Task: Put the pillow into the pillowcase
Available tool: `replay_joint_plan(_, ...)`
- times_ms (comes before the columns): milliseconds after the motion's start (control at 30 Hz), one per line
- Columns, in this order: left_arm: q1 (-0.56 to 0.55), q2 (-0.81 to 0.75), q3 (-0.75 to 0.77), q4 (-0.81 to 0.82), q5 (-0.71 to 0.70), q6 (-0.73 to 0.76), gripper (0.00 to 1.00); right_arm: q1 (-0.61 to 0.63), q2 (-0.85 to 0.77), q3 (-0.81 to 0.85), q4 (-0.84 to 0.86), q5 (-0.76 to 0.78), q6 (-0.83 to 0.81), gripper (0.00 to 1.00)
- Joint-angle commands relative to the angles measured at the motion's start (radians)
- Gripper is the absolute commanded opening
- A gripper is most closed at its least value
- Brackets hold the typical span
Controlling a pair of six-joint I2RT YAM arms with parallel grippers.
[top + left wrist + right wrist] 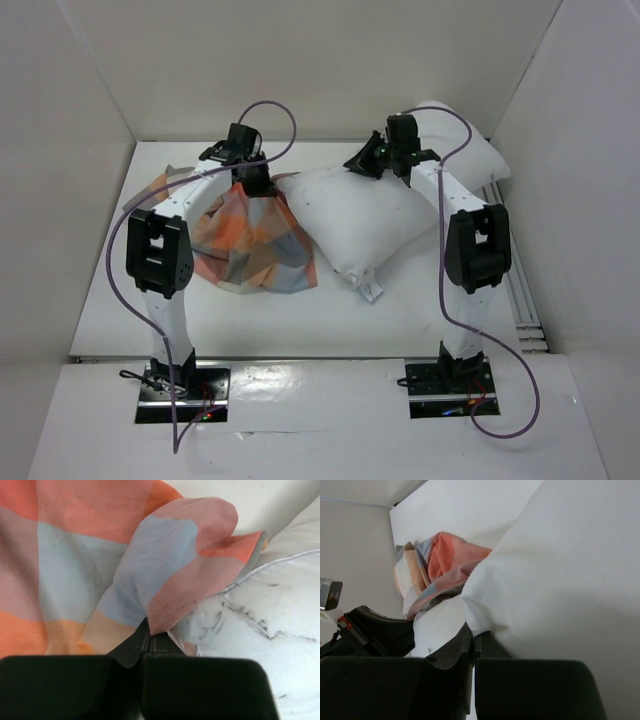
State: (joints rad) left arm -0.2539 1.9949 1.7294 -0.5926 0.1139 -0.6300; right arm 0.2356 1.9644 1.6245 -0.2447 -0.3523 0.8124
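The checked orange, grey and blue pillowcase (250, 245) hangs in a cone from my left gripper (252, 183), its lower part bunched on the table. In the left wrist view that gripper (149, 632) is shut on a fold of the pillowcase (165, 565), right beside the pillow (270, 625). The plump white pillow (360, 220) lies to the right of the pillowcase and touches it. My right gripper (372, 165) is at the pillow's far edge. In the right wrist view it (474, 636) is shut on a corner of the pillow (560, 570), with the pillowcase (442, 565) behind.
White walls (90, 120) enclose the table on three sides. The other end of the pillow rests in the back right corner behind my right arm. A metal rail (520, 290) runs along the right edge. Purple cables (280, 115) loop above both arms.
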Motion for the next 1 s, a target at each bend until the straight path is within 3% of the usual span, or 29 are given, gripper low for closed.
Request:
replay_joint_plan(0,0.013,-0.045,0.038,0.004,0.041,0.026,0.00,-0.002,0.022,0.093,-0.034,0.006,-0.067,0.00)
replay_joint_plan(100,0.013,-0.125,0.025,-0.007,0.085,0.070,0.00,0.010,0.044,0.139,-0.050,-0.004,-0.076,0.00)
replay_joint_plan(433,-0.016,-0.090,0.232,-0.124,0.279,0.151,0.00,0.110,0.002,0.052,-0.004,0.038,-0.067,0.00)
replay_joint_plan(533,-0.025,-0.102,0.222,-0.144,0.342,0.174,0.00,0.097,0.036,0.141,-0.004,0.069,-0.047,0.00)
replay_joint_plan(767,-0.068,-0.191,0.180,-0.213,0.382,0.239,0.00,0.037,0.076,0.186,0.172,0.179,0.122,0.00)
replay_joint_plan(967,-0.068,-0.142,0.251,-0.248,0.434,0.259,0.00,0.048,0.140,0.147,0.317,0.176,0.183,0.00)
